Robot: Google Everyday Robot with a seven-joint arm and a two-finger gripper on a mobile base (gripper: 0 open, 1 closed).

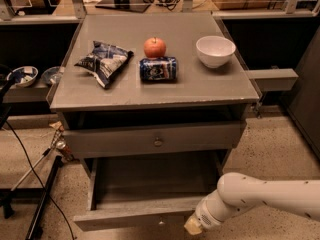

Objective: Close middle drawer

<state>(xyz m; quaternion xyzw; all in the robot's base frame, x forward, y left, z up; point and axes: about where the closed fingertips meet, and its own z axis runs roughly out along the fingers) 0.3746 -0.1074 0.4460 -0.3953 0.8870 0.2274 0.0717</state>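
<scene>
The grey cabinet (150, 91) has its middle drawer (130, 217) pulled far out toward me. Its deep box looks empty and its low flat front sits near the bottom edge of the camera view. My gripper (193, 227) is at the end of the white arm (260, 196), which comes in from the lower right. It sits right at the right end of that drawer front, and I cannot see whether it touches. Above, the taller-fronted drawer (125, 140) with its round knob (158, 142) stands slightly out.
On the cabinet top lie a chip bag (104, 60), an apple (155, 47), a can on its side (158, 69) and a white bowl (215, 50). At left are a shelf with bowls (22, 75), plus floor cables and a stand leg (42, 199).
</scene>
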